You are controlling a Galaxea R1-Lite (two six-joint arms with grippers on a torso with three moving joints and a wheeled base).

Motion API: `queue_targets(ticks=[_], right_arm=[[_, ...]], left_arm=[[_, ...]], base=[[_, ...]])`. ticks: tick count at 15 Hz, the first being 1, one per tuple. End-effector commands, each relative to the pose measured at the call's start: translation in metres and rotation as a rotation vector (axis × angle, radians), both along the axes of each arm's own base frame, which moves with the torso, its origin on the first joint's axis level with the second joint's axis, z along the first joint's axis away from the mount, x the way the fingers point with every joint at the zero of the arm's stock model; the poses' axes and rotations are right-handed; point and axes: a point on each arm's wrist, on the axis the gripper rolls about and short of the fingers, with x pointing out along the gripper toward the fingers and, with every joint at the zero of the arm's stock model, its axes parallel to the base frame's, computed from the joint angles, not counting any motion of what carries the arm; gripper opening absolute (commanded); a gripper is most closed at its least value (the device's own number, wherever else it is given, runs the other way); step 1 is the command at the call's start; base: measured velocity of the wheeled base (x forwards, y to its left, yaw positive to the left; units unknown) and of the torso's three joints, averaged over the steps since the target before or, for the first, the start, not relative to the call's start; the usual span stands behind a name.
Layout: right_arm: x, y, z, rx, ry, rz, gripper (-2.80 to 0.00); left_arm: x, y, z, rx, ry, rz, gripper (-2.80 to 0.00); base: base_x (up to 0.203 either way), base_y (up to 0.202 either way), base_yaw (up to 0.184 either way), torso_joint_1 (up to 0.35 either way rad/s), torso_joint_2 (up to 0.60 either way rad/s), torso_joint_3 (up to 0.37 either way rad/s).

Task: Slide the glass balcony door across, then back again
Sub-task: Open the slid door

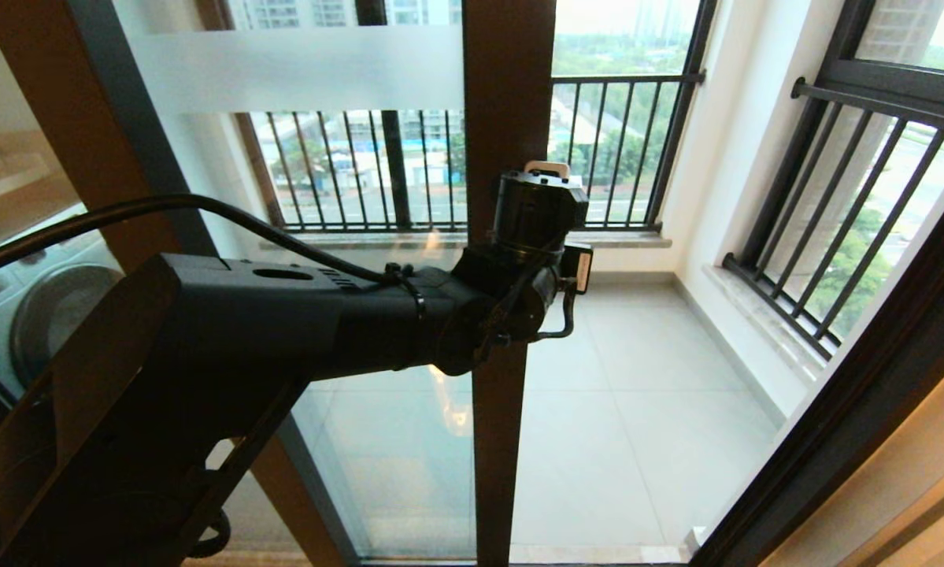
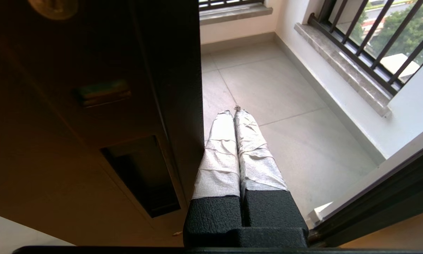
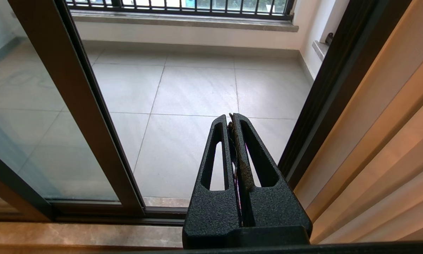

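Jaws of the left gripper pressed together on nothing, glass balcony door stile just beside them, right gripper jaws likewise closed, empty, door frame off to one side.

You see the glass balcony door as clear glass in a dark brown frame, with a plain frosted white band across the upper left of the head view. Your left gripper has fingers wrapped in pale grey-white tape over a textured black body; the right gripper is matte speckled black. The balcony floor is light grey tile with thin darker grout lines. The railing bars are black, the walls white, and the curtain at the right is beige with soft vertical folds.
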Motion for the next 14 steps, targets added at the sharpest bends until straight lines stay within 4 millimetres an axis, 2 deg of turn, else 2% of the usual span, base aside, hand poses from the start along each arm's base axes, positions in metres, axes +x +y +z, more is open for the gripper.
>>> queue_targets(ticks=[1,11,14], right_arm=[[0.000,0.000,0.000,0.000,0.000,0.001,-2.80],[0.000,0.000,0.000,-0.001,0.000,0.001,-2.80],[0.000,0.000,0.000,-0.001,0.000,0.001,-2.80]], left_arm=[[0.004,0.007,0.004,-0.007,-0.008,0.024,-2.80],[-0.001,0.026,0.006,0.013,0.016,0.047,-2.80],[0.003,0.036,0.006,0.018,0.022,0.070,-2.80]], base=[[0.000,0.000,0.000,0.000,0.00,0.000],[0.000,0.000,0.000,0.000,0.00,0.000],[0.000,0.000,0.000,0.000,0.00,0.000]])
